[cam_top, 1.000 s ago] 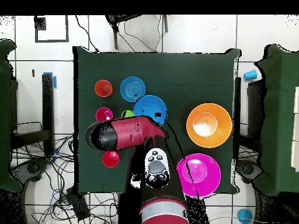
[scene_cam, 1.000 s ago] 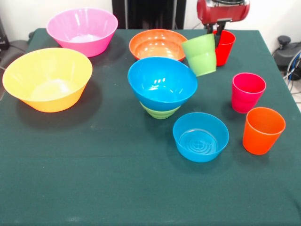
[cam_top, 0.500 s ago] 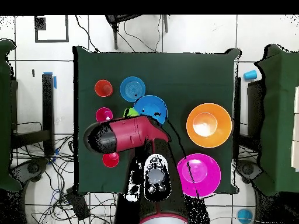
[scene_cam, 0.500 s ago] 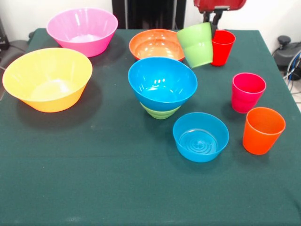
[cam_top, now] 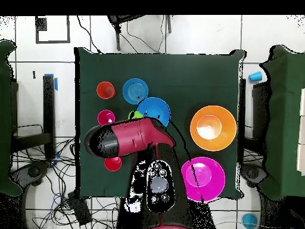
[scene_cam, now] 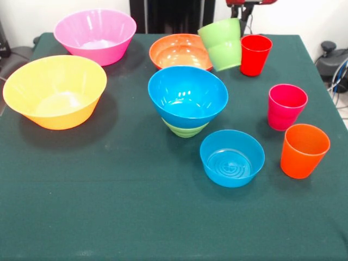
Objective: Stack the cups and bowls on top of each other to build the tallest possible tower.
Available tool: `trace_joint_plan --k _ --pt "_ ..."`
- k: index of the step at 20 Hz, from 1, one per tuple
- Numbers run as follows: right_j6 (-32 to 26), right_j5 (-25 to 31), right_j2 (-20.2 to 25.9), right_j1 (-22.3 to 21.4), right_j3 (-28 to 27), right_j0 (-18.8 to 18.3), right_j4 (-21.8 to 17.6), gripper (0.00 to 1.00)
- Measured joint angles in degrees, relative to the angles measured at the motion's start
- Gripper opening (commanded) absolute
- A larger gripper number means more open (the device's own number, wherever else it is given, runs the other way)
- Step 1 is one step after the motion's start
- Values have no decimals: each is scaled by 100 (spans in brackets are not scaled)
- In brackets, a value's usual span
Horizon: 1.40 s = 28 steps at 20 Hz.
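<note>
While the tower (scene_cam: 187, 103), wide blue bowl (scene_cam: 187, 95) on small green bowl (scene_cam: 185, 129), sits mid-counter (scene_cam: 109, 206), the light green cup (scene_cam: 221, 44) hangs off the counter beyond it, tilted, rim up, away from the red cup (scene_cam: 255, 54), w/ claw (scene_cam: 246, 12) pinching its far rim, apparently.

bright, even | soft shadows | glare in wide blue bowl (scene_cam: 187, 97)
</note>
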Motion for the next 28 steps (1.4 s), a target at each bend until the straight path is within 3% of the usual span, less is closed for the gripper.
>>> trace_joint_plan --k 15,28 --pt "0 229 -191 455 -492 -23 -909 0" --pt "0 234 -242 1085 -747 -46 -1023 0"
